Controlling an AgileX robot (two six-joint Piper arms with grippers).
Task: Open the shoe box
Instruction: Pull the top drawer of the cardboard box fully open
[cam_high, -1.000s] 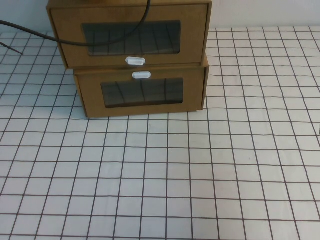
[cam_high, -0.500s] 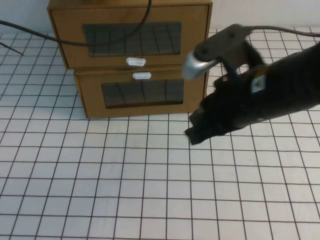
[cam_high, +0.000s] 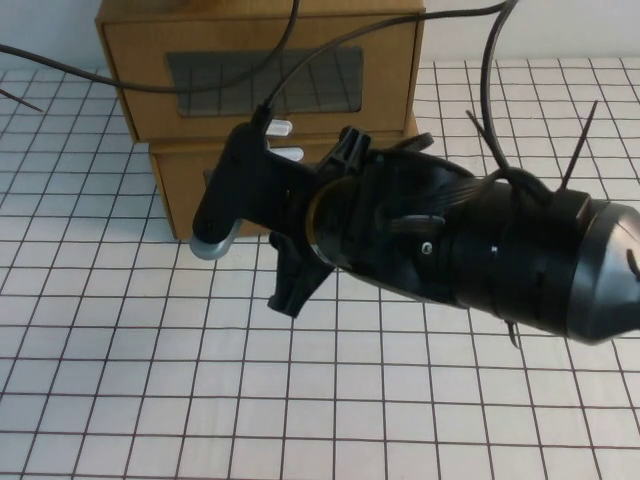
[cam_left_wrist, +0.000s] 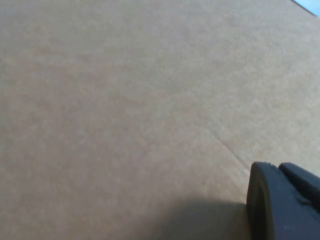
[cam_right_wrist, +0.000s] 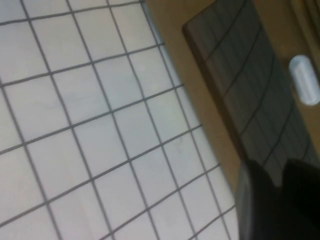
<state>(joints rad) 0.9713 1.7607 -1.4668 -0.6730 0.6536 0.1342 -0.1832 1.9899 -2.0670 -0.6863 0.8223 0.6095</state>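
Two stacked cardboard units stand at upper left of the high view: upper shoe box (cam_high: 390, 60) and lower shoe box (cam_high: 172, 190). The right arm hides most of the lower one. Right gripper (cam_high: 288, 298) hangs at frame centre, before the lower front; spread or pressed together cannot be told. Left gripper (cam_left_wrist: 282, 202), cut off at lower right of its wrist view, sits against plain cardboard; its state cannot be told either.

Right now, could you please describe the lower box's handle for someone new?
Far across the gridded table, an upper box sits on the lower box, where the right end effector hovers; the left end effector faces plain cardboard. The lower box's handle is the lower of two white ovals, above its dark window.
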